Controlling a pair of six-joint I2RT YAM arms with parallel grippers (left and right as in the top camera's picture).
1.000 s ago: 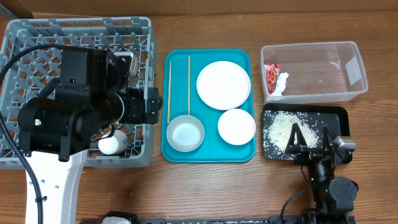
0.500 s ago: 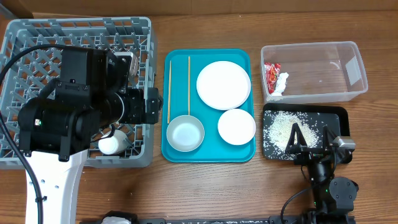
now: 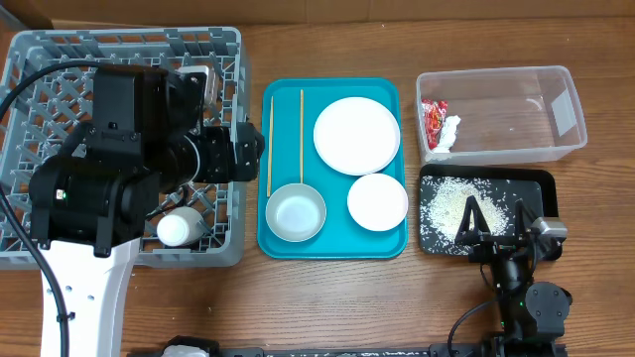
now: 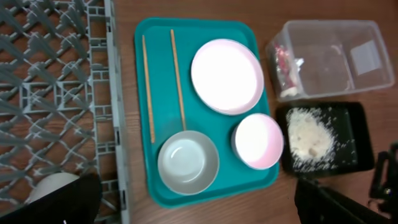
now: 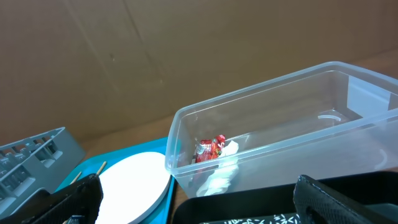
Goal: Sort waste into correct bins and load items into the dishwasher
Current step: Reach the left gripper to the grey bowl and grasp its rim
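The grey dishwasher rack (image 3: 60, 59) holds a white cup (image 3: 176, 229) near its front. My left gripper (image 4: 199, 211) is open, above the rack's right edge beside the teal tray (image 3: 332, 246). The tray carries two chopsticks (image 3: 269, 144), a white plate (image 3: 356, 135), a white bowl (image 3: 377, 201) and a steel bowl (image 3: 295, 213). The clear tub (image 3: 516, 119) holds the red-and-white wrapper (image 3: 438, 126). Rice grains (image 3: 451, 203) lie in the black tray (image 3: 541, 183). My right gripper (image 3: 493, 213) stands open over the black tray's front, holding nothing.
The bulky left arm (image 3: 109, 188) covers much of the rack's middle. A cardboard wall (image 5: 155, 56) rises behind the table. Bare wooden table (image 3: 327, 297) runs along the front.
My left arm has shifted slightly away from the table's front. The right arm and all objects have stayed put.
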